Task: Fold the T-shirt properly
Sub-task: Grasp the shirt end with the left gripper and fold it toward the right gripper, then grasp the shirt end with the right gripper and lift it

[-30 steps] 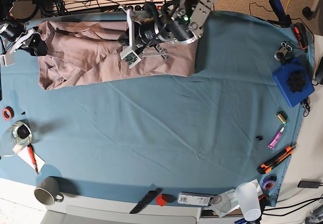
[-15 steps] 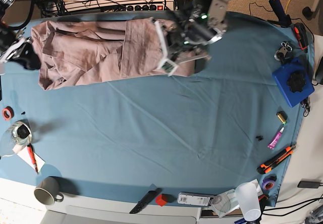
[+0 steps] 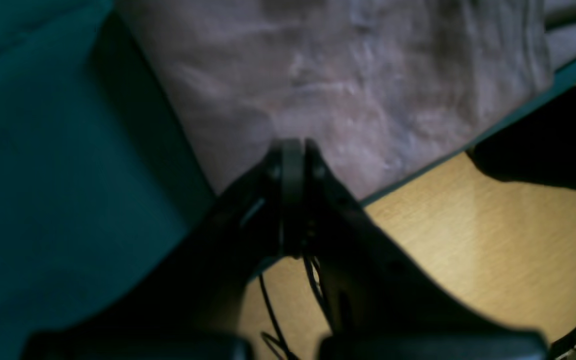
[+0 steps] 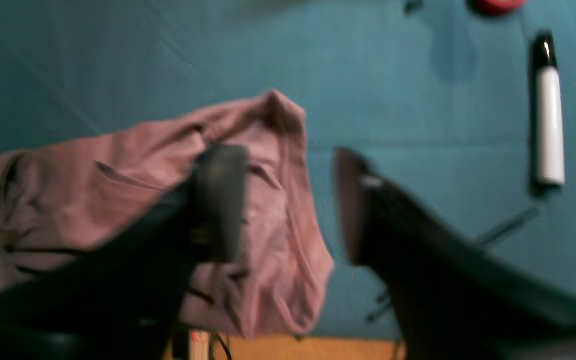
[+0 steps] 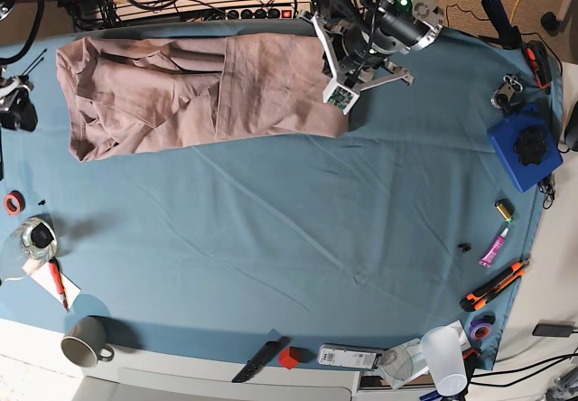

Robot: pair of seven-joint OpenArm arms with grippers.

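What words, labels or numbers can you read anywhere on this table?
None can be read.
T-shirt: plain, no print shows.
White marker: no lettering shows, and the view is blurred.
Flat packet at the near edge: it has a label, too small to read.
Purple tube: too small to read.
Blue box: no text shows.

Both arms withdrawn from T-shirt (image 5: 199,89); right fingers (image 4: 223,200) spread.
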